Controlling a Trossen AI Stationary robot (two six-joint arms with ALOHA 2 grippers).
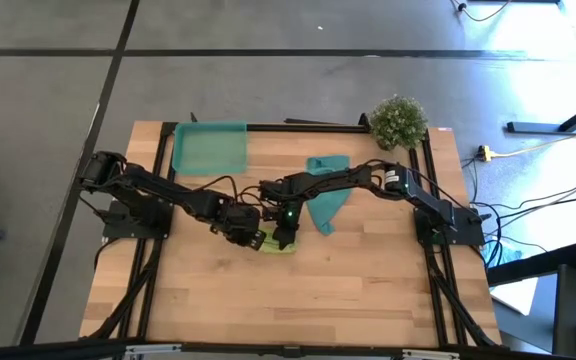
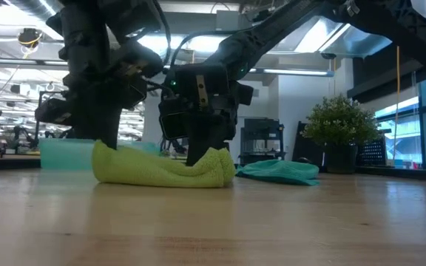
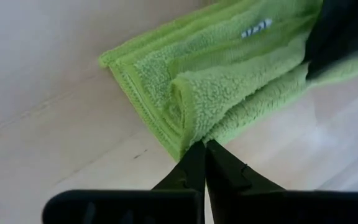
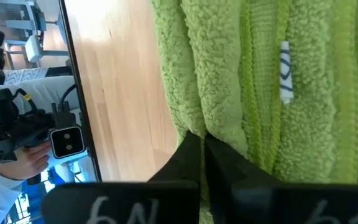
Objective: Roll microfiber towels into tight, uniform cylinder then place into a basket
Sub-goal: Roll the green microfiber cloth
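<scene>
Left end effector (image 3: 204, 149) and right end effector (image 4: 202, 142) pinching lime-green towel (image 2: 161, 168) ends.

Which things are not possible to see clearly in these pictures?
- High view: the lime-green towel is mostly covered by the left gripper and right gripper.
- Low view: the basket is partly hidden behind the arms and towel; its contents cannot be seen.
- Low view: the teal towel lies behind, so its shape is unclear.
- Right wrist view: the towel is cut off by the frame.

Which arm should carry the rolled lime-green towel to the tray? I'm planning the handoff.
Probably left: the translucent teal plastic basket lies on its side, and the left tool is shut on the rolled lime-green microfiber towel. The right tool grips it too.
</scene>
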